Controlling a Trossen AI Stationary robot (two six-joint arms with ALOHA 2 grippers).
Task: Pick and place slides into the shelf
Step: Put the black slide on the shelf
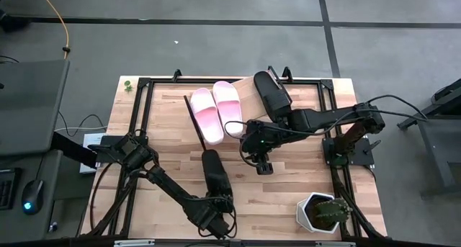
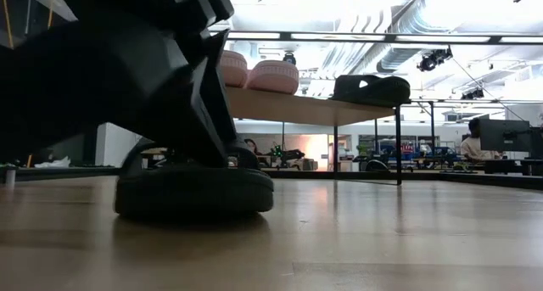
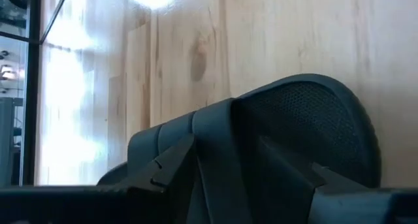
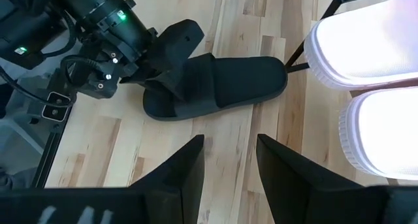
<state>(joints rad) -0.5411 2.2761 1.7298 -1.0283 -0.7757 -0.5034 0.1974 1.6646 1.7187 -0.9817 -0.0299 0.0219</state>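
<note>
A black slide (image 1: 215, 173) lies flat on its sole on the wooden tabletop (image 2: 195, 189). My left gripper (image 1: 214, 202) reaches over its near end, slanting down. It is open, one finger on each side of the slide's broad strap (image 3: 222, 145). On the far shelf (image 1: 245, 90) two pale pink slides (image 1: 204, 114) (image 1: 228, 106) and another black slide (image 1: 272, 94) rest on their soles on the slanted board. My right gripper (image 1: 263, 168) hangs open above the table, between the shelf and the black slide on the table (image 4: 222, 87), with nothing in it. My left gripper has its fingers (image 3: 171, 162) on either side of the strap, at the edge nearest the gripper, coming from the table's near side and slanting down. I cannot tell whether they touch it. The slide lies flat on the table.
A small cactus in a white pot (image 1: 320, 212) stands at the near right corner. Black frame rails (image 1: 138, 117) run along the table's sides. Bare wood lies between the slide and the shelf. In the low view a person (image 2: 469, 142) sits far off in the room.
</note>
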